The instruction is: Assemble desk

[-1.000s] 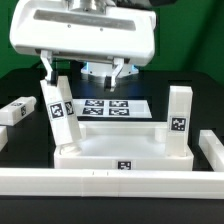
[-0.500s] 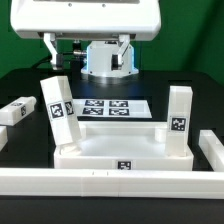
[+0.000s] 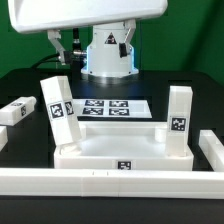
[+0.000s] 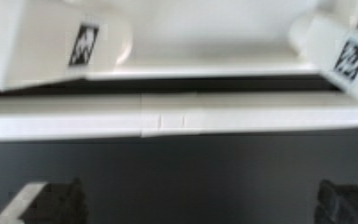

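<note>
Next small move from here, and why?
Probably swing toward the loose leg lying at the exterior view's left and line up over it. The gripper hangs open and empty above the desk slab, where the upright leg and the tilted leg already stand at corners.

Smooth matt white plastic desk [image 3: 118, 148]

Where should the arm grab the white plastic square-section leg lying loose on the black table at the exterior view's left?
Probably around the middle of the white plastic square-section leg, coming straight down from above. It lies flat on the black table, so its two long side faces are flat, parallel and free to pinch, while its underside is blocked.
</note>
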